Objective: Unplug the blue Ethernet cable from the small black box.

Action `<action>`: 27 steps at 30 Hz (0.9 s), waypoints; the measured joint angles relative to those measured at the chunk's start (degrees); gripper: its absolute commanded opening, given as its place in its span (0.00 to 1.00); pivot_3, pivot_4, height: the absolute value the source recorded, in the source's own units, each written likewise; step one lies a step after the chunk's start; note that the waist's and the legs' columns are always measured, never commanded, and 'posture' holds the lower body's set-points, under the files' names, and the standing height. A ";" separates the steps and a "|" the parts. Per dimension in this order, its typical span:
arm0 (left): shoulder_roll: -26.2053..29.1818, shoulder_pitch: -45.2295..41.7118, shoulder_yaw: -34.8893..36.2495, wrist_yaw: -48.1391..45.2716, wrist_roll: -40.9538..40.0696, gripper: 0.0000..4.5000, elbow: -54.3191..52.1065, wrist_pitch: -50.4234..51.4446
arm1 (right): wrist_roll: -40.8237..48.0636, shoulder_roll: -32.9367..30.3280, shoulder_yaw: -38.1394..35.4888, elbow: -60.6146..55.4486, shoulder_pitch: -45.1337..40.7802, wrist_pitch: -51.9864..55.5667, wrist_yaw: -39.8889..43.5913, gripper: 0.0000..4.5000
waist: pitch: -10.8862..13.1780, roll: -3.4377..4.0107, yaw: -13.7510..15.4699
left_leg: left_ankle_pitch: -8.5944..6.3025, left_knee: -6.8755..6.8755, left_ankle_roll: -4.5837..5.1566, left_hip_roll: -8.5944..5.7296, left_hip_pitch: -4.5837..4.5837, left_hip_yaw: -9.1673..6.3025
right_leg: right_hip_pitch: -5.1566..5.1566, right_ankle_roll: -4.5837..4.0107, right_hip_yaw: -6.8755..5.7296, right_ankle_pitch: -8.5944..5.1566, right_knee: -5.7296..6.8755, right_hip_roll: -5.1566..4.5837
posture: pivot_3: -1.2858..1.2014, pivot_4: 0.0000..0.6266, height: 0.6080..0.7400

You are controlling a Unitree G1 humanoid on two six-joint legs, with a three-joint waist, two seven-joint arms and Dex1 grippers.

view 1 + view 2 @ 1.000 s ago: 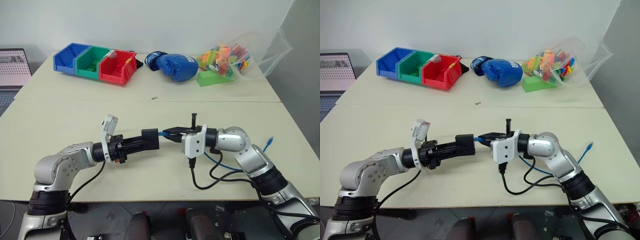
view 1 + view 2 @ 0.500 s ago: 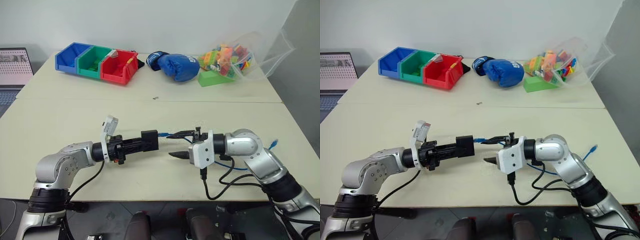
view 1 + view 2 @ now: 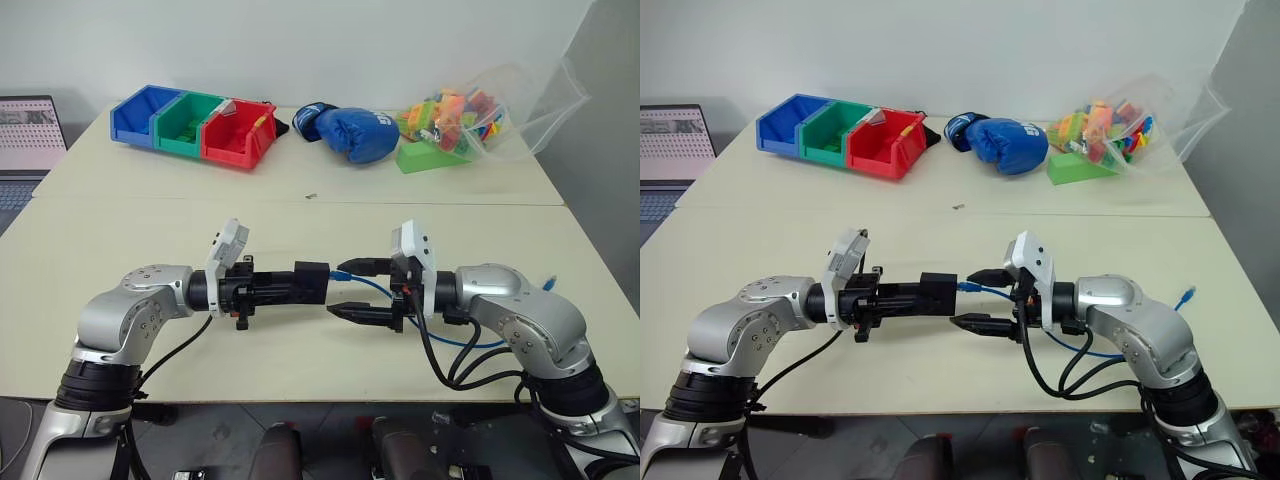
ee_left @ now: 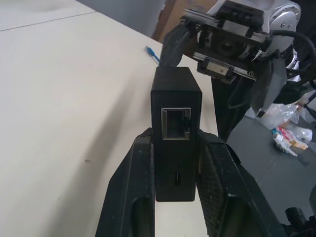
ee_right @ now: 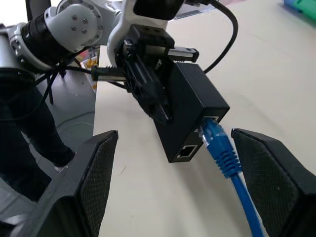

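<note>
The left end effector point(image 3: 290, 288) is squeezed tight on the small flat black plastic box point(image 3: 311, 283), held up over the pale table point(image 3: 120, 230) near the middle. At the box's 3 o'clock side the thin bright blue Ethernet cable point(image 5: 220, 148) is plugged in. The right end effector point(image 3: 360, 290) has its fingers spread wide around the plug; I think it should close right on the plug and pull straight out while the box stays put.

Head cameras look down over the table point(image 3: 300, 215); wrist cameras face each other closely.
</note>
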 measured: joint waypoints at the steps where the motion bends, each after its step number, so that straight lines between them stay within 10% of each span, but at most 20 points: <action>1: 0.00 0.00 -0.16 -0.11 0.05 0.18 -0.35 0.00 | 0.05 0.57 0.00 0.76 -0.04 0.37 -0.43 0.86 | 0.00 0.01 -0.02 | 0.00 0.00 0.00 0.00 0.00 0.01 | -0.01 0.00 0.00 0.00 0.00 0.00 | 0.52 0.24 1.00; 27: 1.77 2.83 0.01 -1.54 0.89 0.18 -2.16 -3.42 | 6.31 1.58 -2.66 6.72 -2.24 6.18 0.30 0.86 | 0.01 0.02 -0.07 | 0.00 -0.02 0.00 0.01 -0.01 0.01 | -0.03 0.02 -0.03 -0.01 -0.01 0.02 | 0.52 0.24 1.00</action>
